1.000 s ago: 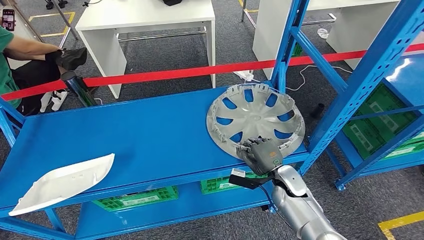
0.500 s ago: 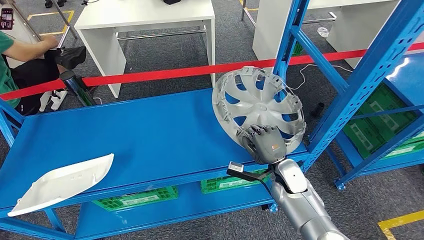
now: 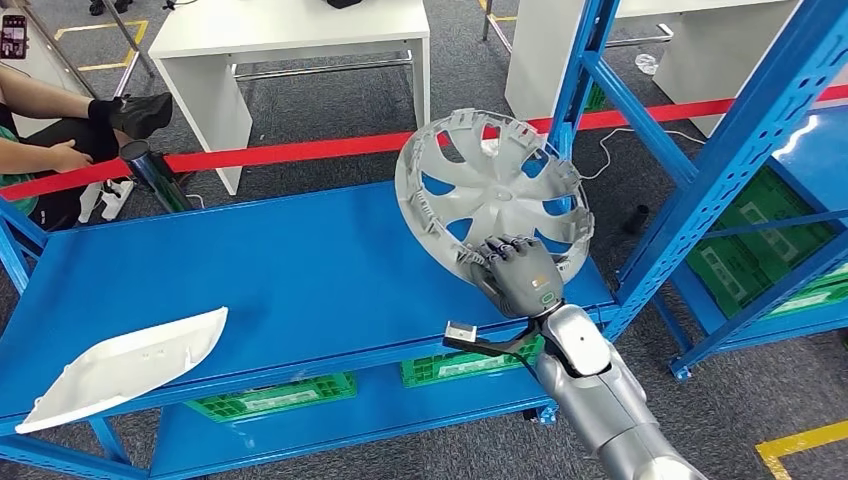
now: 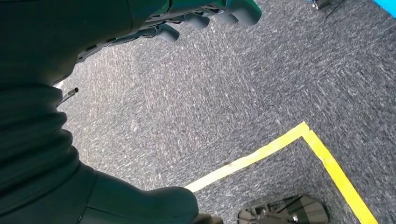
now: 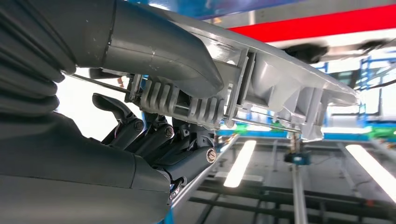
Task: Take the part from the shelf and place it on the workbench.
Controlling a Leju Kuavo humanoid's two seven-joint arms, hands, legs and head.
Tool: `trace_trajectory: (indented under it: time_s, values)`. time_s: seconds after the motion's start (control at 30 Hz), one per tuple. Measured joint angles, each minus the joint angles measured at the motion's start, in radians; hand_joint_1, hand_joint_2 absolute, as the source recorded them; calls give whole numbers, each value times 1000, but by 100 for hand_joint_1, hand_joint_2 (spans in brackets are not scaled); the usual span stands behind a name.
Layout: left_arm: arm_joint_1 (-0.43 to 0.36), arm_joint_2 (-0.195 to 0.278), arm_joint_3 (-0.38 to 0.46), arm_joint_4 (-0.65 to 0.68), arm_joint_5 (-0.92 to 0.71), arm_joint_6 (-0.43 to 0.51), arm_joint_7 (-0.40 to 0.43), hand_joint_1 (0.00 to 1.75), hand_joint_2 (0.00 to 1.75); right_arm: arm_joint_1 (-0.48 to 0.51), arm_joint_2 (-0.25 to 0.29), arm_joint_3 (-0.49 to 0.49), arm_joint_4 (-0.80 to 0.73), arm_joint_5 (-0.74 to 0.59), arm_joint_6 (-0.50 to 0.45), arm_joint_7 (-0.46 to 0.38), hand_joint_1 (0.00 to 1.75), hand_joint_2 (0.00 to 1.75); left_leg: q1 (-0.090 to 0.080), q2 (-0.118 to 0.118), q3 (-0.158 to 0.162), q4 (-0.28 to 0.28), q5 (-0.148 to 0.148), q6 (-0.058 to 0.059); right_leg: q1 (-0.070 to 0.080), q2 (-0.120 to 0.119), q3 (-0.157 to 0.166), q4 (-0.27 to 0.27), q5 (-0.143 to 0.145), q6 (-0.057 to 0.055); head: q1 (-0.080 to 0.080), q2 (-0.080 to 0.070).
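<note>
Gripping: right robot hand (image 3: pixel 519 274) holds the near rim of the hubcap (image 3: pixel 490 192); thumb on one face, fingers (image 5: pixel 140 135) curled under the other, seen in the right wrist view
Hubcap (image 5: pixel 261 79): silver-grey wheel cover with spokes and clips round the edge; tilted up on edge, inner side facing the robot, above the right end of the blue shelf (image 3: pixel 250 270); can't tell if its low edge touches the shelf
Left robot hand (image 4: pixel 201 16): hangs over grey carpet (image 4: pixel 233 102) with a yellow tape line (image 4: pixel 261 151); fingers curled in, nothing in them as far as visible
Right arm (image 3: pixel 600 400): silver, comes up from below at the right, over the shelf's front edge
Shelf: blue metal rack, blue uprights (image 3: pixel 720 170) at right; green crates (image 3: pixel 270 395) on the level below
White panel (image 3: pixel 120 365): curved white plastic part lying flat at the shelf's front left corner, well apart from the hubcap
Behind: red barrier strap (image 3: pixel 300 152) across, white table (image 3: pixel 290 45) beyond it
Person (image 3: pixel 50 130): seated at far left, arm and dark shoe visible
</note>
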Motion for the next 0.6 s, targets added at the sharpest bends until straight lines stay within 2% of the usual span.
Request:
trace_trajectory:
  time_s: [0.17, 0.33, 0.6]
  values:
    - [-2, -2, 0, 0, -5, -8, 2, 0, 175, 1, -16, 42, -65, -7, 70, -2, 175, 175, 0, 0, 0, 0, 0, 0, 0, 0, 0, 0, 0, 0, 0, 0]
    - [-3, -2, 0, 0, 0, -13, 20, 0, 175, -6, -32, 90, -104, 30, 95, 0, 175, 175, 0, 0, -1, 0, 0, 0, 0, 0, 0, 0, 0, 0, 0, 0]
    - [-2, -2, 19, 0, 60, -8, 10, 0, 175, -74, -26, 212, -144, 37, 146, -15, 175, 175, -1, -1, -6, 8, -2, 4, -6, -1, -2, -1, 3, 4, 0, 0]
